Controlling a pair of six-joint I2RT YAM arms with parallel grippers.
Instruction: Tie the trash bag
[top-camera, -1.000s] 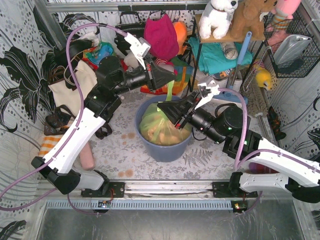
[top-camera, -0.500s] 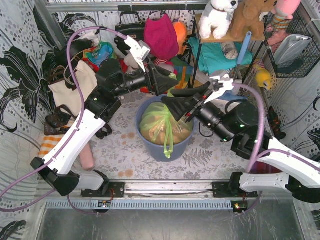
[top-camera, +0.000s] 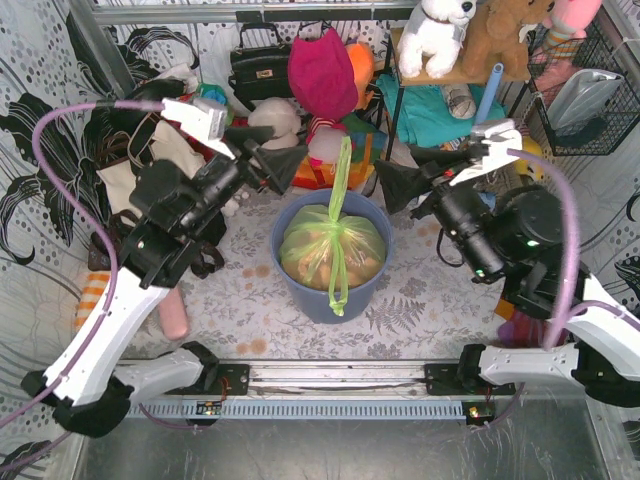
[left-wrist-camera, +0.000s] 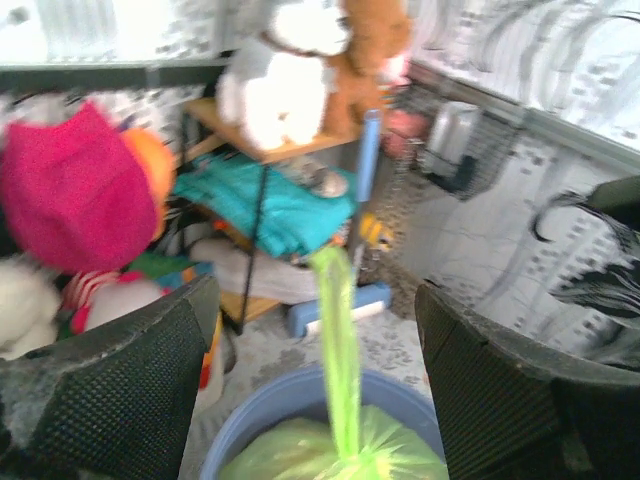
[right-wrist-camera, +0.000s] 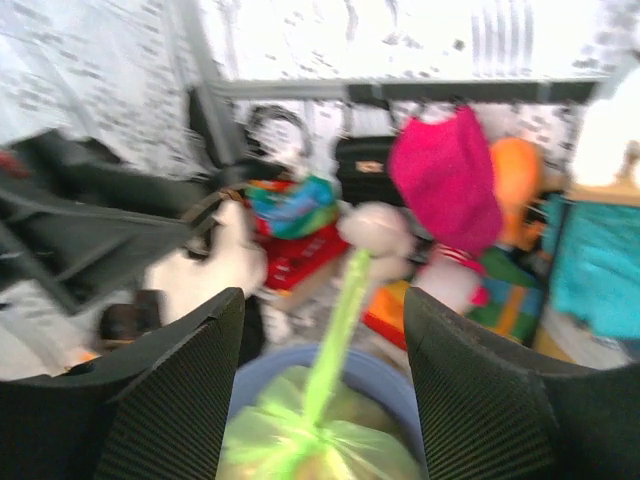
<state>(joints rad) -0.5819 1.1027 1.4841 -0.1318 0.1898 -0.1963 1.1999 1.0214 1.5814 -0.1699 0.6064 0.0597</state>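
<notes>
- The trash bag (top-camera: 310, 255) sits inside the blue-grey round bin (top-camera: 300, 297) at the middle of the desk (top-camera: 240, 290), with tan crumpled paper showing through its light-green plastic.
- The bag's mouth is gathered into a bunched knot (top-camera: 340, 228) at the top centre.
- One green strip (top-camera: 343, 180) rises straight up from the knot. A second strip (top-camera: 337, 285) hangs down over the near rim of the bin.
- The left gripper (top-camera: 288, 145) hovers to the left of the upright strip, above the far-left rim of the bin. Its jaws are spread wide and hold nothing.
- In the left wrist view, its dark textured fingers (left-wrist-camera: 110, 390) stand far apart, and the strip (left-wrist-camera: 340, 350) shows beyond the gap without touching them.
- The right gripper (top-camera: 395, 172) hovers to the right of the strip, also spread wide and holding nothing.
- In the right wrist view, its fingers (right-wrist-camera: 480, 400) frame the strip (right-wrist-camera: 338, 310) and the knotted bag top (right-wrist-camera: 300, 440) from a distance.
- The two grippers face each other across the strip, well apart.
- Behind the bin, at the far side, are a magenta bag (top-camera: 322, 70), a black handbag (top-camera: 258, 65) and a white plush toy (top-camera: 435, 35).
</notes>
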